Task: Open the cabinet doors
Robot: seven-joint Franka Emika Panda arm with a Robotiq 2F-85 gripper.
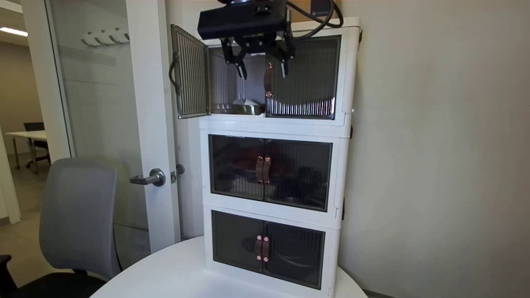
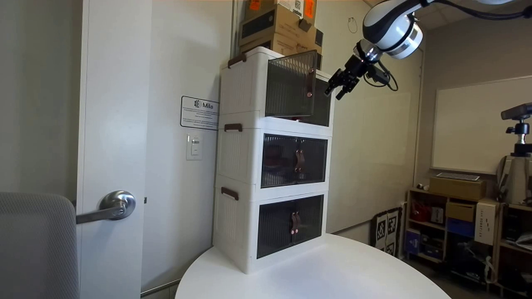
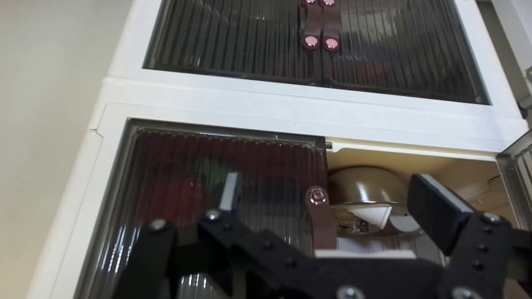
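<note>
White cabinet (image 1: pixel 273 128) in an exterior view, with smoked cabinet doors (image 1: pixel 304 80) at twelve o'clock: open toward nine, closed toward three; hanging in front, a released, wide-spread tool (image 1: pixel 264 77).

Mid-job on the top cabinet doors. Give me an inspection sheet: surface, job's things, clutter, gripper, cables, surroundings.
Surface: white table, bearing the three-tier cabinet.
Job's things: in the top tier, one door swung open, the other door shut; strap handle at the shut one's inner edge.
Clutter: shiny container with white pieces in the opened compartment; cardboard boxes above the cabinet.
Gripper: open, holding nothing, in front of the top tier.
Cables: black cable looped beside the gripper.
Surroundings: chair; room door with lever; whiteboard.
</note>
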